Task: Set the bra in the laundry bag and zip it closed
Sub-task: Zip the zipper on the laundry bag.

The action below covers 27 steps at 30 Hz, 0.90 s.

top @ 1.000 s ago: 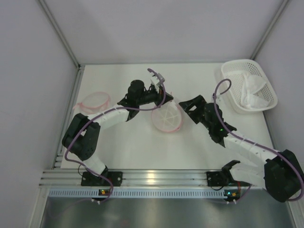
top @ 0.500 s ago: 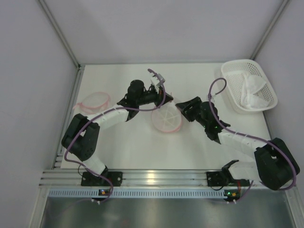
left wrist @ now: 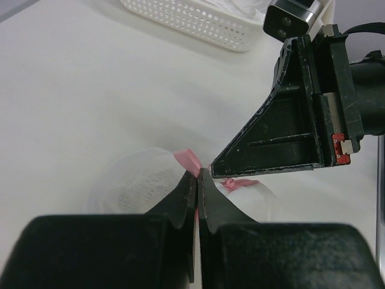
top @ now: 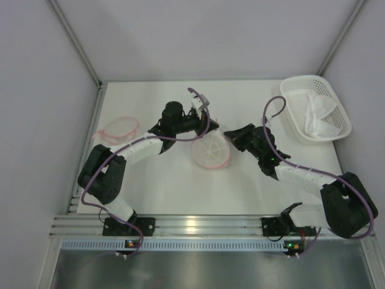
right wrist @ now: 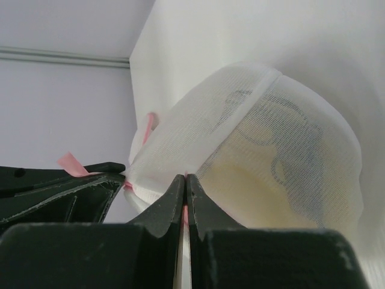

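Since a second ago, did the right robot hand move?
Yes. The right gripper slid a little left, away from the white basket and up to the laundry bag, and pinched shut on its edge.

Text, labels, brands, numbers, signs — none legible in the top, left wrist or right wrist view; nothing to enter.

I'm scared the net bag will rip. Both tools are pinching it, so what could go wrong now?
1. The left tool pinches only a thin bit of pink trim on the laundry bag; it might slip out.
2. The right tool is shut on the bag's edge right beside it, so the two tools could bump.
3. If they pull apart hard, the thin bag might stretch or tear.
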### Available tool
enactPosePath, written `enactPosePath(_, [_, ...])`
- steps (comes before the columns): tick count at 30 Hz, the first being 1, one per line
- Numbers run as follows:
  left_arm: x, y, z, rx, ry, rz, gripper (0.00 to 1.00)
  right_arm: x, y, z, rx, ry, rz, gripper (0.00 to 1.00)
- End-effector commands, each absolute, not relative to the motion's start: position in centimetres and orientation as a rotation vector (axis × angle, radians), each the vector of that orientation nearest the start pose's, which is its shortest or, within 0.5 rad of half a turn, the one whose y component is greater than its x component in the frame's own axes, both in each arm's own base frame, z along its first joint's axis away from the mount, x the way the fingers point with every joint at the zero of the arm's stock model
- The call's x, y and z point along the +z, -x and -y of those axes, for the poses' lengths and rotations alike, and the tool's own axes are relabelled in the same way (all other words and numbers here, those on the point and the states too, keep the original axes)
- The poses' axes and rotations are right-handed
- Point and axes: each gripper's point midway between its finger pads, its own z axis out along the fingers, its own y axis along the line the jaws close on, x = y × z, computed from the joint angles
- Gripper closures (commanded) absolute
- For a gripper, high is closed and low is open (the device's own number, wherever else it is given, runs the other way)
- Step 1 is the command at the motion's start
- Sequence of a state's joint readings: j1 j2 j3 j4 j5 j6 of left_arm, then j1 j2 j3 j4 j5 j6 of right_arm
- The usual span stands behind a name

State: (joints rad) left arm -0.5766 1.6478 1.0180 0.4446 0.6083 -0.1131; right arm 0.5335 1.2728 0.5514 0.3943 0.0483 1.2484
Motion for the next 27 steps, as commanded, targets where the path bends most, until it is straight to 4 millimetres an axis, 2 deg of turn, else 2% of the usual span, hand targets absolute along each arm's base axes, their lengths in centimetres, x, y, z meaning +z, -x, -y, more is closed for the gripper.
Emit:
enactPosePath(1, [23.4,-34.6,34.3,-0.984,-0.849,-1.522,1.00,18.5,-34.3,-22.8,1.124,-0.722,-1.843,1.00])
enactPosePath(3, [23.6,-34.8,34.1,-0.969,-0.826,-1.531,1.00,18.7,-34.4,-22.4,1.091,-0.709,-1.835,1.00])
enactPosePath(9, [24.1,-35.7,32.9,-0.918,-0.729,-1.562,1.00,17.3,-34.1,-19.7,0.890,-0.707,-1.861,1.00])
enactPosePath(14, [24.8,-37.1,31.0,-0.889,-0.550,-1.615,1.00,16.0,-33.4,-18.1,0.780,-0.700,-1.894,1.00])
enactPosePath(15, [24.5,-37.3,30.5,-0.876,-0.512,-1.634,1.00,15.4,-33.1,-17.9,0.765,-0.702,-1.908,1.00])
enactPosePath(19, [24.1,-37.3,28.8,-0.850,-0.381,-1.674,1.00,14.2,-32.3,-16.8,0.711,-0.710,-1.928,1.00])
enactPosePath(21, [23.0,-37.1,27.9,-0.839,-0.301,-1.714,1.00,13.5,-31.9,-16.1,0.670,-0.710,-1.941,1.00])
enactPosePath(22, [23.3,-37.3,27.1,-0.811,-0.250,-1.710,1.00,13.3,-31.7,-15.8,0.651,-0.704,-1.946,1.00])
enactPosePath(23, [22.3,-36.9,26.6,-0.814,-0.212,-1.736,1.00,13.0,-31.5,-15.5,0.628,-0.706,-1.949,1.00])
enactPosePath(25, [22.9,-36.6,25.6,-0.800,-0.150,-1.723,1.00,12.6,-31.0,-14.9,0.601,-0.703,-1.958,1.00])
enactPosePath(26, [22.0,-36.6,24.7,-0.777,-0.079,-1.742,1.00,12.4,-30.9,-14.5,0.583,-0.706,-1.958,1.00])
enactPosePath(27, [22.8,-36.3,24.3,-0.782,-0.051,-1.725,1.00,12.3,-30.6,-14.3,0.576,-0.704,-1.957,1.00])
